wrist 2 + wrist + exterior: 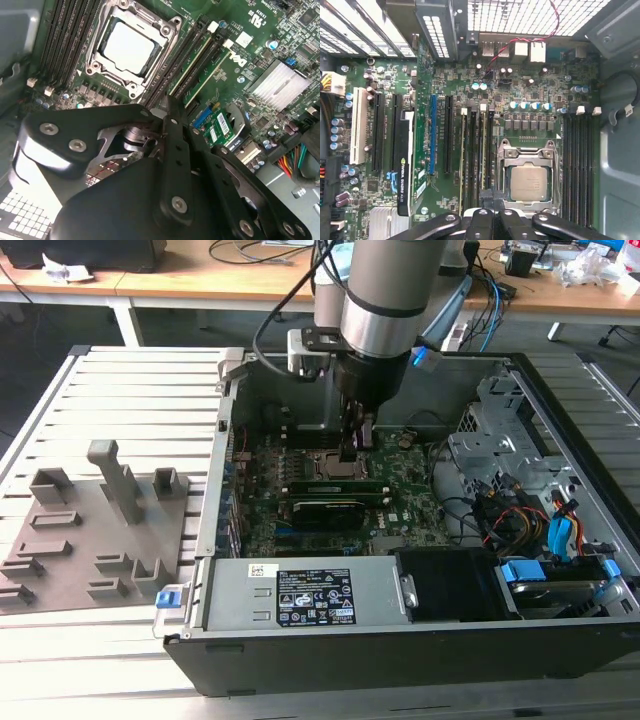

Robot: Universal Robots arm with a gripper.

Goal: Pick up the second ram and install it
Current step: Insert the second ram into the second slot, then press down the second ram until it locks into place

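A: Where is the ram (484, 155)?

B: In the first wrist view 2 sticks stand upright in the slots just beside the CPU socket (527, 182); the one nearer the socket looks like the second ram. It seems seated, so I judge the install done or nearly so.

A: And the gripper (358, 440)?

B: It hangs right over those slots. In the second wrist view the fingers (172, 120) are drawn together with nothing between them.

A: What is around it?

B: It is tight. The case (560, 420) walls enclose the board (520, 90), the graphics card (404, 165) lies beyond the ram, and cables (520, 520) crowd the exterior view's right. Straight up is open. The fixture (90, 530) sits on the table (150, 390), well apart.
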